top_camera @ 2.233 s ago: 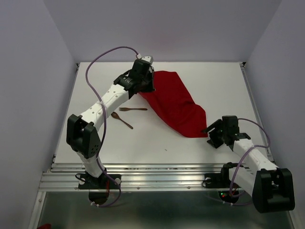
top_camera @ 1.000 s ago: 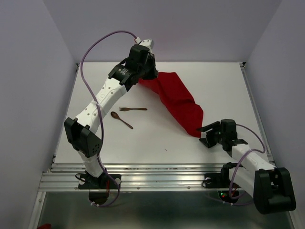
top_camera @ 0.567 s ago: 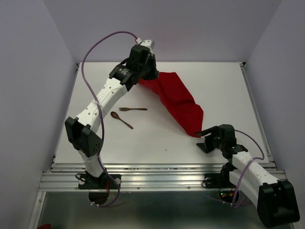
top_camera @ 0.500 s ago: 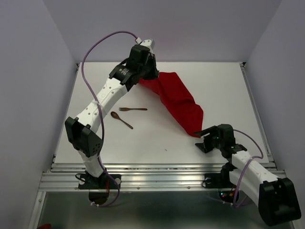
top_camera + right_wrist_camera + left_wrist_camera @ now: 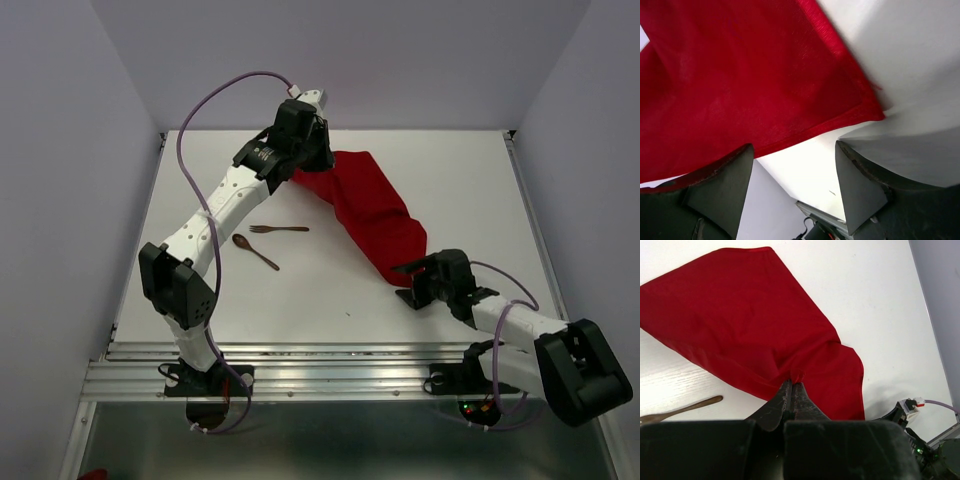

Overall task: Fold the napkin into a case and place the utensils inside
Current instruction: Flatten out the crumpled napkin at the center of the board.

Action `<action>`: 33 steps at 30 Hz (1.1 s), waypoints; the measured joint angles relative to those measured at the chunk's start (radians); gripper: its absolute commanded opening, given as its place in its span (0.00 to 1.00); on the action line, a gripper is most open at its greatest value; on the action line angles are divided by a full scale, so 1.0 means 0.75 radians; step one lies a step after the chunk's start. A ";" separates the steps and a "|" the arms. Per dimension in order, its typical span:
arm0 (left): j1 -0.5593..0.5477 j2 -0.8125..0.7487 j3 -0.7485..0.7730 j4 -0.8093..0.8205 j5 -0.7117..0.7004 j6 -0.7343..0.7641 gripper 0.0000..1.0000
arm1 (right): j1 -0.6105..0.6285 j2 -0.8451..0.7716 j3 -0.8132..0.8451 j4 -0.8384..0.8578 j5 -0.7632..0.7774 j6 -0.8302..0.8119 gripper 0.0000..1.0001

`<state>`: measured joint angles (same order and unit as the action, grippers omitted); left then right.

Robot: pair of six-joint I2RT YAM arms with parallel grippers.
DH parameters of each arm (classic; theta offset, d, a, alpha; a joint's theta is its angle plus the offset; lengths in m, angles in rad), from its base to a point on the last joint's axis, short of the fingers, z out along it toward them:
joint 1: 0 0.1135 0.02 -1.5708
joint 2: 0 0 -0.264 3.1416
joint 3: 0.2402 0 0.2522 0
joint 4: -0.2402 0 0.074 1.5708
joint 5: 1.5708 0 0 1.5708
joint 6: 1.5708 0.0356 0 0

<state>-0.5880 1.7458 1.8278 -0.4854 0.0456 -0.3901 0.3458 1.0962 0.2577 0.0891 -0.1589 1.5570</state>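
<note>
Looking down on the table, where is the trouble likely to come from?

Mostly from the napkin. It lies in a loose, rumpled diagonal from the far middle of the table to the near right, nowhere near a flat square. If I pull it taut unevenly, I judge that the folds will set crooked and the case will come out skewed.

How are you holding it?

My left gripper is pinched together on a small tuft at the far end, a thin bite that a sharp tug could free. My right gripper has its jaws wide apart at the near corner, with the hem running between them and nothing clamped. If they close too shallow, that corner may slide out. If they go too low, my fingertips may scrape the tabletop.

And the small things?

The fork and spoon lie bare on the table just left of the cloth, under my left arm. A careless sweep of fabric could drag or scatter them.
</note>
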 measured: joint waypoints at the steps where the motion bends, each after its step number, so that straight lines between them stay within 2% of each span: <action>1: 0.000 0.000 0.000 0.000 0.000 0.001 0.00 | 0.011 0.019 0.003 0.013 0.009 0.016 0.72; 10: 0.000 -0.001 0.030 -0.027 0.013 0.011 0.00 | 0.158 0.125 0.045 0.083 0.062 0.106 0.76; 16: 0.001 -0.001 0.128 -0.046 0.039 0.023 0.00 | 0.174 0.126 0.045 0.106 0.119 0.163 0.79; 22: 0.001 -0.001 0.132 -0.068 0.048 0.031 0.00 | 0.178 0.061 0.022 0.151 0.252 0.201 0.80; 33: 0.001 -0.008 0.132 -0.068 0.107 0.030 0.00 | 0.192 0.094 0.007 0.269 0.282 0.291 0.81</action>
<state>-0.5873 1.7397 1.9266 -0.5365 0.1261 -0.3676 0.4896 1.1664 0.2626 0.2905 0.0525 1.7756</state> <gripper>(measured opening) 0.019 0.801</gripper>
